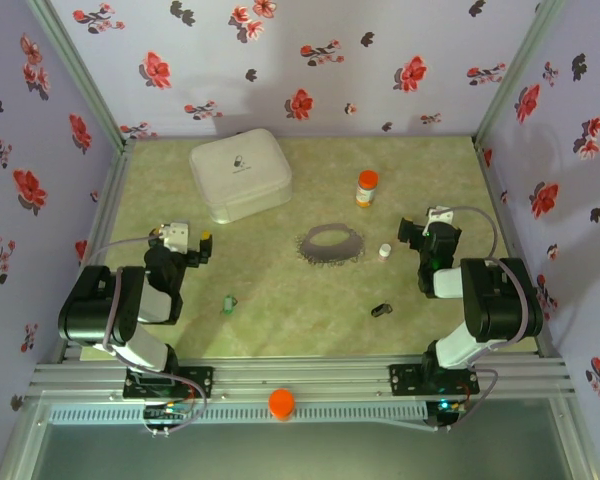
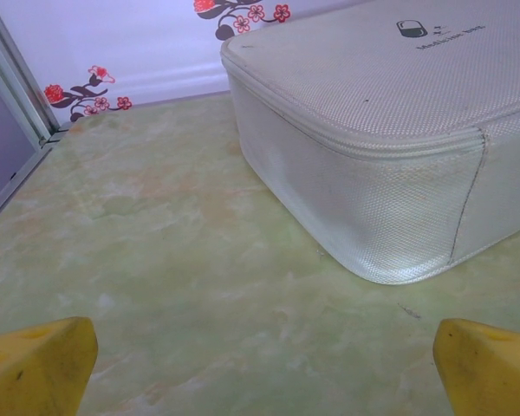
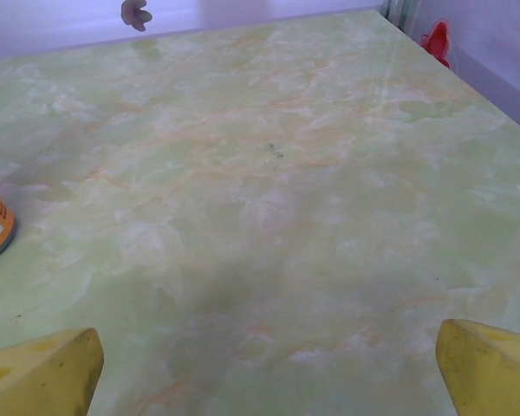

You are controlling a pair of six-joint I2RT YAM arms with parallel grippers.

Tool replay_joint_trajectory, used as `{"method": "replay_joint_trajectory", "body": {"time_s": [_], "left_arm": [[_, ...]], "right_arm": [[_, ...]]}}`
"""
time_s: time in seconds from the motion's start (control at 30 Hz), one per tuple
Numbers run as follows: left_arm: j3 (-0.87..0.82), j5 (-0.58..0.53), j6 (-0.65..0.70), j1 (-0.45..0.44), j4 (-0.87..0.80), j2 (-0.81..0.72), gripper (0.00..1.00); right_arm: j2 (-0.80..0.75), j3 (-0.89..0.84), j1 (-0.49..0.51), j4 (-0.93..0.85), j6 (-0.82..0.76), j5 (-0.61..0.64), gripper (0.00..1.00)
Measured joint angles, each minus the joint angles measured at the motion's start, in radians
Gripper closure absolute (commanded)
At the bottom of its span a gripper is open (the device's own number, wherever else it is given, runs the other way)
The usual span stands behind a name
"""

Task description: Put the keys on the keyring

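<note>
- The keyring (image 1: 330, 244) is a broad, flat grey band with a frilly edge. It lies in a floppy oval in the middle of the table (image 1: 280, 335), between the two arms.
- I think the band is light and very soft. It will sag and slide when lifted, so a pinch on one side of the loop looks best. I cannot see where it opens.
- The green key (image 1: 229, 302) lies by itself near the left arm, well apart from the band.
- The black key (image 1: 382, 309) lies near the right arm, also apart from the band.
- Both keys are tiny and lie flat. I guess they are hard, light and slippery, so they could easily skid away. The coloured head looks like the best place to grab. Their holes are too small to see.
- The left gripper (image 1: 183, 237) has its jaws spread wide and holds nothing. Its yellow fingertips (image 2: 35, 368) point toward the white case (image 2: 390, 147).
- The right gripper (image 1: 425, 228) has its jaws spread wide too, with nothing between them. Its yellow fingertips (image 3: 39, 377) hang over bare table, with the pill bottle (image 1: 367, 187) off to one side.
</note>
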Motion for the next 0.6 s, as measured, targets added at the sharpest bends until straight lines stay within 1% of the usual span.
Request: {"method": "replay_joint_trajectory", "body": {"time_s": [0.13,0.27,0.33,0.4,0.43,0.5,0.6], "left_arm": [[-0.015,-0.029,-0.005,0.0,-0.006,-0.038,0.0],[-0.066,-0.082,-0.012,0.0,-0.035,-0.223,0.0],[-0.064,-0.101,-0.022,-0.004,-0.093,-0.336,0.0],[-0.034,-0.111,-0.039,-0.008,-0.187,-0.446,0.0],[0.003,-0.115,-0.05,-0.015,-0.261,-0.496,0.0],[0.079,-0.119,-0.067,-0.035,-0.375,-0.551,0.0],[0.184,-0.126,-0.095,-0.1,-0.505,-0.591,0.0]], "right_arm": [[-0.018,0.0,0.0,-0.014,0.0,0.002,0.01],[-0.148,0.006,0.007,-0.117,0.003,0.029,0.04],[-0.228,0.026,0.021,-0.183,0.01,0.055,0.04],[-0.307,0.056,0.035,-0.265,0.037,0.062,0.05],[-0.349,0.077,0.04,-0.317,0.064,0.061,0.06],[-0.412,0.132,0.049,-0.43,0.122,0.048,0.09],[-0.454,0.225,0.082,-0.597,0.195,0.002,0.12]]}}
